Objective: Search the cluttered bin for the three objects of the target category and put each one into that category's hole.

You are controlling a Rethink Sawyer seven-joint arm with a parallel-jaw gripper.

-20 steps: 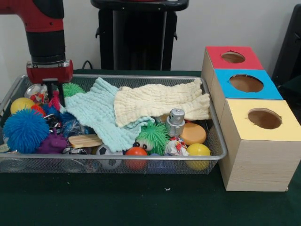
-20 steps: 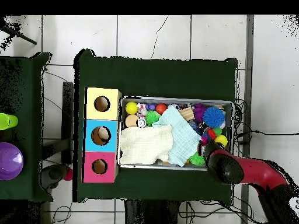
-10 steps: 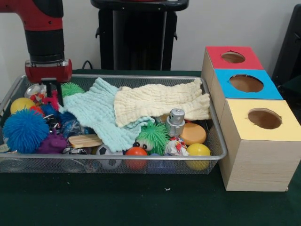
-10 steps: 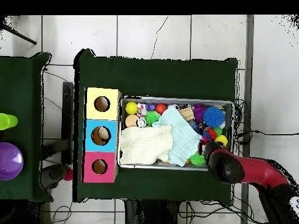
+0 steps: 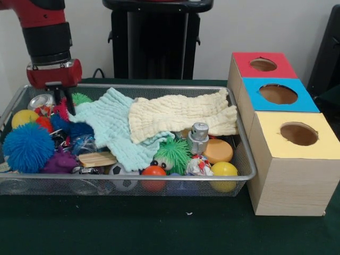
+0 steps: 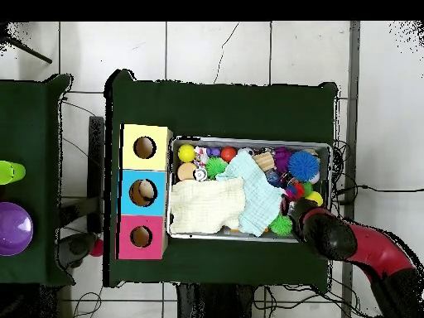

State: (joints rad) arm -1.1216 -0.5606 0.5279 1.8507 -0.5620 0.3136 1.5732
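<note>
In the front view, the small green puffer ball (image 5: 80, 99) lies just right of the end effector (image 5: 59, 102), whose finger state cannot be determined.

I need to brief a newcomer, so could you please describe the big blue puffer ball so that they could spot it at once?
Start at the wire mesh bin on the green table, beside the three wooden boxes. Go to the bin's end farthest from the boxes, under the red arm's gripper. The big blue puffer ball lies there by the near rim: the largest ball, bristling with hairs, unlike the smooth yellow ball behind it.
</note>
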